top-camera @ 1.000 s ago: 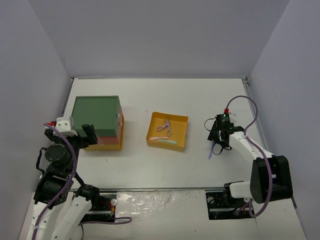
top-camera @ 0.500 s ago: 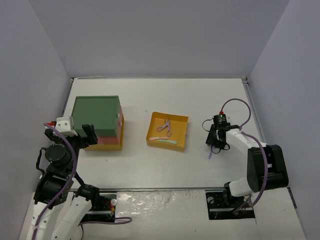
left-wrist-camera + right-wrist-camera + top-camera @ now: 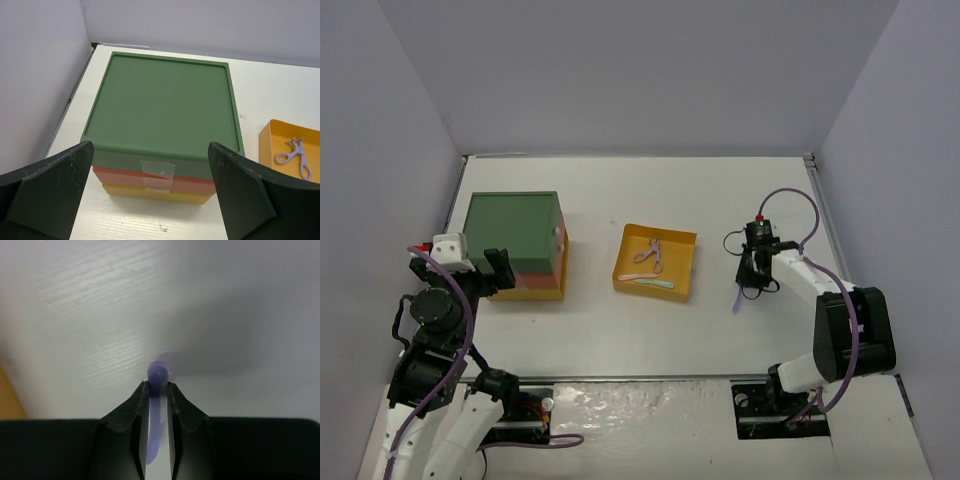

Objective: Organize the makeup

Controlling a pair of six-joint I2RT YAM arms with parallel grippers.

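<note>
A lavender stick (image 3: pixel 159 374) lies on the white table at the right, and my right gripper (image 3: pixel 158 386) is shut on its rounded end. From above, the stick (image 3: pixel 739 299) pokes out below the right gripper (image 3: pixel 749 284). A yellow tray (image 3: pixel 686 268) in the middle holds a lavender scissor-like tool (image 3: pixel 654 257) and a mint stick (image 3: pixel 656 284). My left gripper (image 3: pixel 155 200) stands wide open in front of the drawer box, holding nothing.
The green-topped drawer box (image 3: pixel 160 105) with red and yellow drawers stands at the left, tape across its front. The yellow tray's corner (image 3: pixel 267 145) and the scissor-like tool (image 3: pixel 295 157) show at the right of the left wrist view. Walls enclose the table.
The right gripper's jaws have closed onto the lavender stick, and the gripper has shifted slightly left and away. The left arm has not moved.
</note>
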